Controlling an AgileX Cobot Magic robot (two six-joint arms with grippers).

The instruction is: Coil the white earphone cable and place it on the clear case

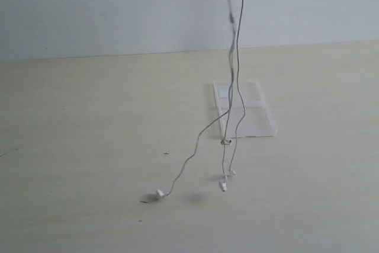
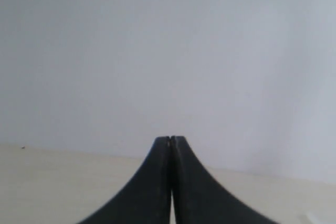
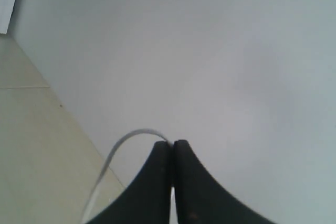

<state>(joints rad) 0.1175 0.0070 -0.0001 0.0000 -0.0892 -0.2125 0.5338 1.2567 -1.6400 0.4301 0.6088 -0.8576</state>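
Tabletop (image 1: 71, 146): pale cream, matte, with a few tiny dark specks.
Wall (image 1: 118, 10): plain, pale grey-white, rising directly behind the tabletop's far edge.
Light: soft and even, casting only faint shadows on the tabletop.

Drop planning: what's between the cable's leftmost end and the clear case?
Exterior view: only the white earphone cable, rising from that end toward the clear case; table otherwise bare.

Colours noted: white earphone cable (image 1: 225, 141) is white throughout, earbuds included. clear case (image 1: 260, 119) is colourless and transparent with pale edges. counter (image 1: 89, 146) is plain pale cream with a few tiny dark specks. wall (image 1: 118, 4) is flat light grey-blue. left gripper (image 2: 171, 140) and right gripper (image 3: 172, 142) have black jaws.
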